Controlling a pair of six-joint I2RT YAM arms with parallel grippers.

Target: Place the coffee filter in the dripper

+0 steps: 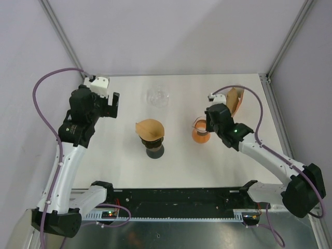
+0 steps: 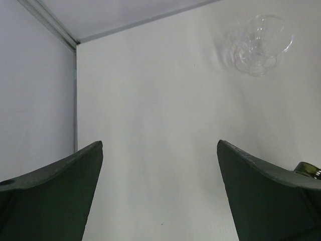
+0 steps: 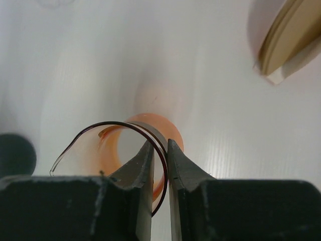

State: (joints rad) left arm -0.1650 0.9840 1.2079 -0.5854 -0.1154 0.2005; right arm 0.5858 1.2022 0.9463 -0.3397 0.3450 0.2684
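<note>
A brown paper coffee filter (image 1: 149,128) rests open on top of a dark round stand (image 1: 154,150) at the table's middle. The see-through orange dripper (image 1: 199,134) lies to its right. My right gripper (image 1: 204,126) is shut on the dripper's thin wall. In the right wrist view the jaws (image 3: 160,142) pinch the dark-edged rim over the orange ring (image 3: 173,135). My left gripper (image 1: 115,104) is open and empty at the back left, well apart from the filter. It also shows in the left wrist view (image 2: 159,144) over bare table.
A clear glass vessel (image 1: 158,97) stands at the back middle and shows in the left wrist view (image 2: 258,44). A tan stack of filters in a holder (image 1: 233,100) leans at the back right, also in the right wrist view (image 3: 290,34). Frame posts stand at the back corners.
</note>
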